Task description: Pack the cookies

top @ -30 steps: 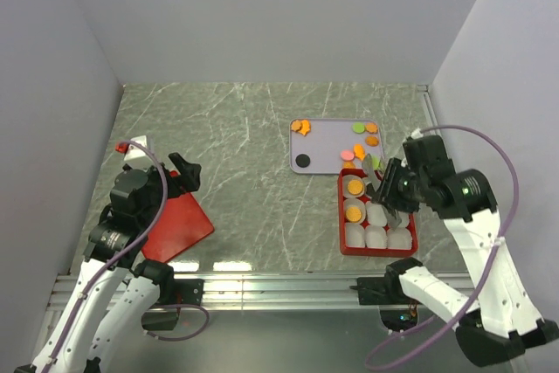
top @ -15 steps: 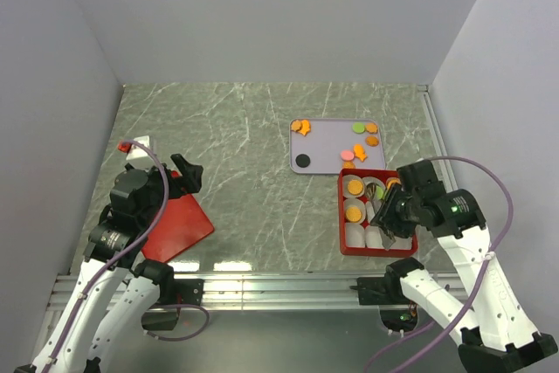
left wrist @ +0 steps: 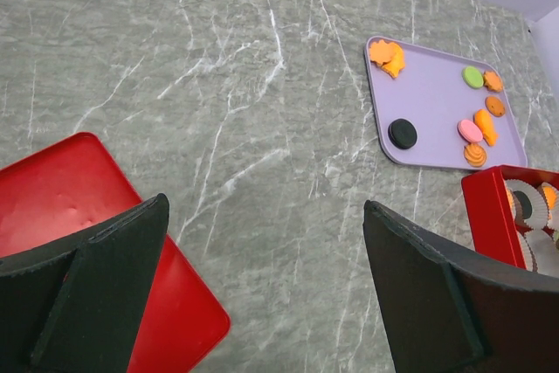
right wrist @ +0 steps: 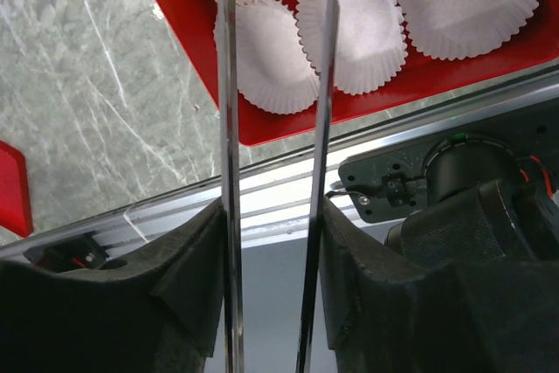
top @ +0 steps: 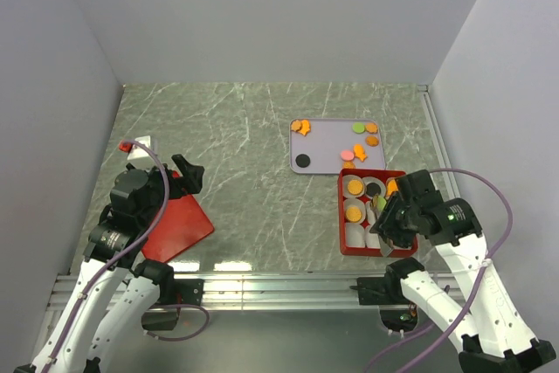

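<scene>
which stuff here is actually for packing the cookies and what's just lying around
For the job: cookies, lavender tray, red box, paper cups, tongs.
Lying about: red lid, not in use for now.

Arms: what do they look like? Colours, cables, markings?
The left arm and right arm match: white link shells with black joint housings. A greyish-purple cable loops off each. The right one shows a small green light near the wrist. The left gripper and right gripper have matte black, wedge-shaped fingers. No lettering is readable.
</scene>
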Controlling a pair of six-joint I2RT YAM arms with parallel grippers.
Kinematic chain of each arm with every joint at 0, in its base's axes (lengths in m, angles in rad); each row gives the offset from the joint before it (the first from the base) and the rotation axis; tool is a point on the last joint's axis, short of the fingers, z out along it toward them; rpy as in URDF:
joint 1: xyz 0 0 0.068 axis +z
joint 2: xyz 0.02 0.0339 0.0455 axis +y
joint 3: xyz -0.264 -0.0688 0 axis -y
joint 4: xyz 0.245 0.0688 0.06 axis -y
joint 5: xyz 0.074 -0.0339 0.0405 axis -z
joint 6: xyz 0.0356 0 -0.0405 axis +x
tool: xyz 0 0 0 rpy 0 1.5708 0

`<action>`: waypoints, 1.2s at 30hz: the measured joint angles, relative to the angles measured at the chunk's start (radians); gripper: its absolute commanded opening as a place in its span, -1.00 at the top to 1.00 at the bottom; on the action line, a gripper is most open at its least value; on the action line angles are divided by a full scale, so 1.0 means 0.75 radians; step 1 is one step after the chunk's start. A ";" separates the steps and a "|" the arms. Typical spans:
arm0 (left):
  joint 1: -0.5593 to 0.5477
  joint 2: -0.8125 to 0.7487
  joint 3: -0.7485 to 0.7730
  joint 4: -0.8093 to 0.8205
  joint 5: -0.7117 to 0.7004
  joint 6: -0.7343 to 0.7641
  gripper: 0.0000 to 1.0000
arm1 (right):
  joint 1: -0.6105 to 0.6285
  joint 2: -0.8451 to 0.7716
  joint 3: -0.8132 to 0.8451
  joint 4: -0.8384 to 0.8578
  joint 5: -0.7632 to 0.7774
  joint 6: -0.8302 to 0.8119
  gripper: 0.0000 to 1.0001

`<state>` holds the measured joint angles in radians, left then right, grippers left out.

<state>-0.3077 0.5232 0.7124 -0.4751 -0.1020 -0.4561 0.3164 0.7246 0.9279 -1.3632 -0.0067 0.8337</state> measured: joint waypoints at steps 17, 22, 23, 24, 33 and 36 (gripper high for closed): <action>0.000 0.000 0.000 0.000 -0.001 0.000 -0.99 | 0.000 0.027 -0.007 -0.001 -0.003 -0.004 -0.11; 0.000 0.000 0.000 0.000 -0.001 0.000 -0.99 | 0.000 0.093 0.086 -0.003 -0.001 -0.044 -0.09; 0.000 0.000 0.000 0.000 -0.001 0.000 -0.99 | 0.000 0.103 0.111 -0.001 -0.001 -0.054 -0.09; 0.000 0.000 0.000 0.000 -0.001 0.000 -0.99 | 0.000 0.114 0.135 0.001 -0.001 -0.064 -0.09; 0.000 0.000 0.000 0.000 -0.001 0.000 -0.99 | 0.000 0.319 0.318 0.033 0.001 -0.173 -0.07; 0.000 0.000 0.000 0.000 -0.001 0.000 -0.99 | -0.002 0.454 0.433 0.068 0.025 -0.226 -0.07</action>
<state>-0.3077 0.5232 0.7124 -0.4751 -0.1028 -0.4561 0.3149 1.0653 1.2530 -1.3125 0.0124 0.6640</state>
